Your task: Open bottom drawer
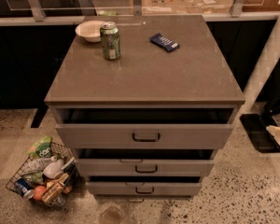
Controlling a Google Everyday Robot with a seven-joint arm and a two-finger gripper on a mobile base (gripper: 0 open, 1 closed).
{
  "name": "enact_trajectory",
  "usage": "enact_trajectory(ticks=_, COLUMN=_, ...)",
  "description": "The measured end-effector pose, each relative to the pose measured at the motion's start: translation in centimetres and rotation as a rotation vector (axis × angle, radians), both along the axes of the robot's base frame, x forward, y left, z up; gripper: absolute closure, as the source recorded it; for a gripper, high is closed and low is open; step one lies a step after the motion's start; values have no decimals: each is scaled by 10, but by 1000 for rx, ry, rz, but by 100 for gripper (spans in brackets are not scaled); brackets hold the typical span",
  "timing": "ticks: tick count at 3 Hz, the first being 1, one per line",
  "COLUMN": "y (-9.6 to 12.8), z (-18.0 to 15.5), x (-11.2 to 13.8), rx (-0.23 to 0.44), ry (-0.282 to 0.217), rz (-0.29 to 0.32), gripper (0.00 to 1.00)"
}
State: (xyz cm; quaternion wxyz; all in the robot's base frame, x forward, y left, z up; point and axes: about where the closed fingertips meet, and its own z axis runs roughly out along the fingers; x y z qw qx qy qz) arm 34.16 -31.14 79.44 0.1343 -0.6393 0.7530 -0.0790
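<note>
- Judged to be at the approach step: no contact yet with the bottom drawer [142, 188], lowest of three grey fronts under the counter's [144, 78] front edge, close to the floor.
- Small dark bar handle [143, 190] centred on that front, free and unobstructed. Dark gap above the front, so possibly a little ajar, though hard to tell from shadow.
- Tool [278, 135] low at the picture's margin, out beyond the counter's front right corner, well apart from the handle and only partly in view. Spread wide open.
- Next, probably: come in below the front edge to its middle, drop past the two upper handles, take hold of the lowest bar, then pull straight out.
- Bowl [89, 31] and can [110, 41] near the back left corner, blue packet [164, 42] toward the back edge: out of the way.
- Wire basket [42, 176] on the floor by the front left corner: apart from the likely path.
</note>
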Motion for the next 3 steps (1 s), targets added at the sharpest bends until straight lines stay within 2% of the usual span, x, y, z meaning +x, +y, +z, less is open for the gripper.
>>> enact_trajectory(ticks=1, y=0, z=1, x=0, rx=0, ry=-1, rz=-1, gripper=0)
enact_trajectory(ticks=2, y=6, z=-23, x=9, rx=-11, ry=-7, rz=-17, gripper=0)
enact_trajectory(ticks=3, y=18, z=-88, x=16, rx=-60, ry=6, rz=-37, gripper=0)
